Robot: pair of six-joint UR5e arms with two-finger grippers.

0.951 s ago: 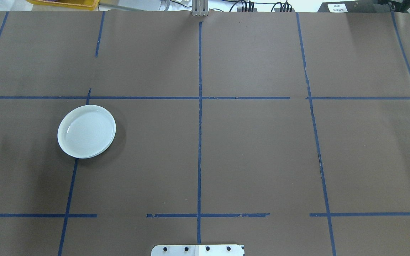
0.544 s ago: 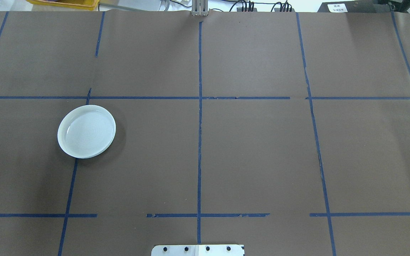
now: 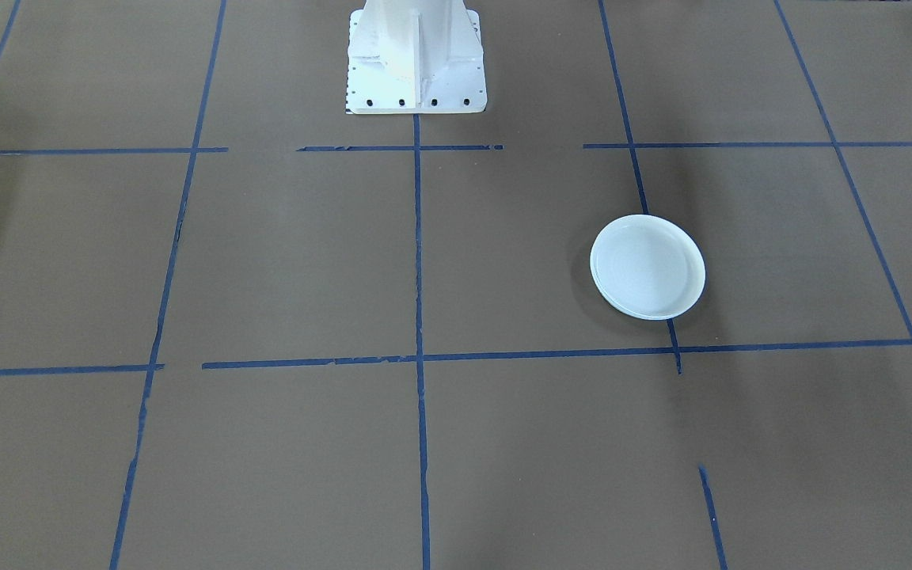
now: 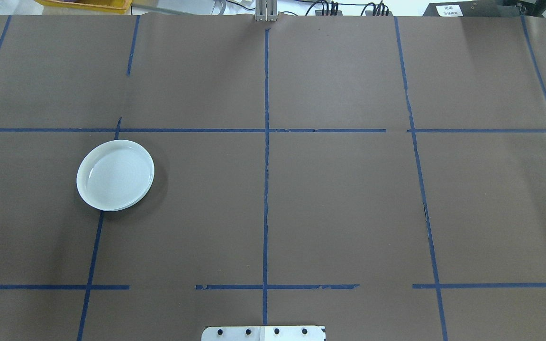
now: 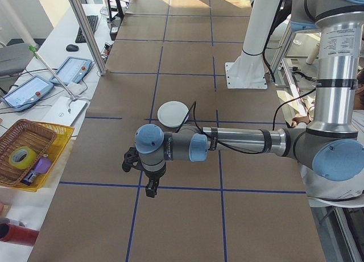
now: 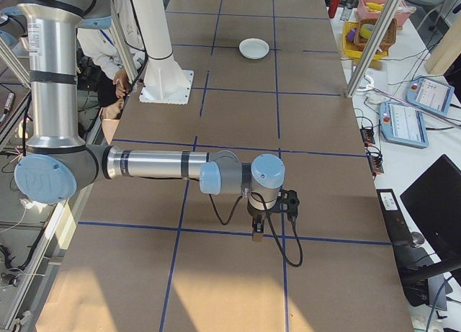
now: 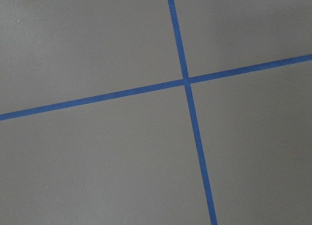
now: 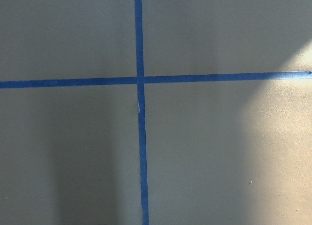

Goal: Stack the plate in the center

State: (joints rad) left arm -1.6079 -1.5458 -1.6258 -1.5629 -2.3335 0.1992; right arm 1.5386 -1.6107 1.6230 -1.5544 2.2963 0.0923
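Currently the plate lies flat left of the table's center. Left gripper and right gripper: jaw state cannot be determined. Approach its rim low, lift level.

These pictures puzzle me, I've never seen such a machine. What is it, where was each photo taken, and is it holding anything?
It is a robot with two jointed arms on a white pedestal, standing at a table covered in brown paper marked with blue tape lines. Two pictures look down on the table, one from behind the robot and one facing it. Two are taken from the table's ends, each showing the near arm stretched out, tipped with a pincer: the left pincer and the right pincer. They hang above bare paper with nothing in them; whether they are open I cannot tell. The last two come from wrist cameras and show only tape. One pale plate lies alone on the robot's left side.
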